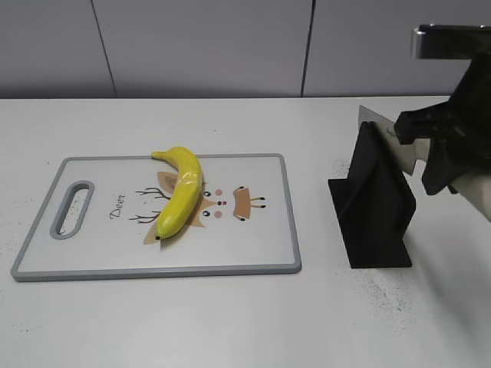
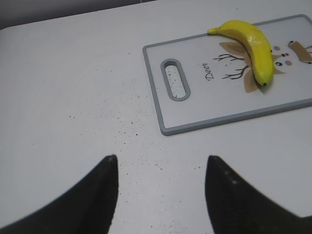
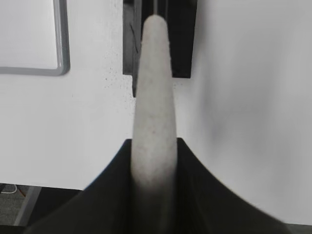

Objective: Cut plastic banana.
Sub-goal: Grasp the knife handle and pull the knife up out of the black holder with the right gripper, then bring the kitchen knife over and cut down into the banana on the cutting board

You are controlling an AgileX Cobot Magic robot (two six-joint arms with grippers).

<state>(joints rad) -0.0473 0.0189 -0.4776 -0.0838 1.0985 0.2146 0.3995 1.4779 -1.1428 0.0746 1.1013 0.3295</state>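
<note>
1. The left gripper point(image 2: 161, 195) hung above bare white table point(image 2: 73, 97), in front of the left end of the cutting board. Its jaws were released, with a wide gap between the two dark fingers point(image 2: 105, 195) and nothing held between them.
2. The cutting board point(image 1: 92, 261) lay flat on the table. It was white with a grey rim, a slotted handle point(image 1: 72, 208) at its left end, and a printed deer picture point(image 1: 219, 205) near its middle.
3. The banana point(image 1: 181, 192) lay on the cutting board, across the deer picture, well apart from both grippers. In the exterior view its stem pointed to the far left and its dark tip to the near edge of the board. In the left wrist view the same banana point(image 2: 251, 46) appeared at the upper right.
4. A black knife stand point(image 1: 372, 203) stood upright on the table, to the right of the cutting board and apart from it.
5. The right gripper point(image 3: 155, 195) was at the top of the knife stand, at the far right of the exterior view. Its jaws were clenched on the pale knife handle point(image 3: 155, 112), which ran from between the fingers towards the stand.
6. The knife blade point(image 1: 383, 126) was seen at the top of the stand; how far it sat in the slot could not be determined.
</note>
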